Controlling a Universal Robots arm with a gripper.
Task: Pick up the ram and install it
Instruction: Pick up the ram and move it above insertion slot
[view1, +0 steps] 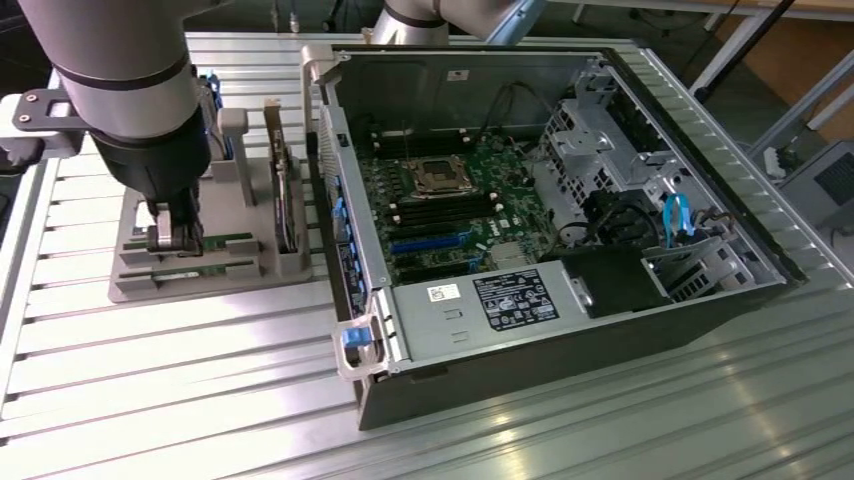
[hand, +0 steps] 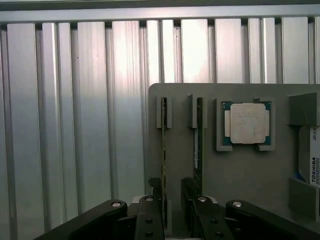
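Wrist view: processor (hand: 247, 123) beside ram (hand: 164, 135)

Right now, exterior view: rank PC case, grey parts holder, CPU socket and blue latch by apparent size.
1. PC case
2. grey parts holder, partly covered by the arm but clearly second
3. CPU socket
4. blue latch, which sits nearer the camera than the socket and still looks smaller

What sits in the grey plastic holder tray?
Two thin green ram sticks on edge, a square silver processor chip, a white-labelled hard drive. The black pincer covers the sticks' near ends.
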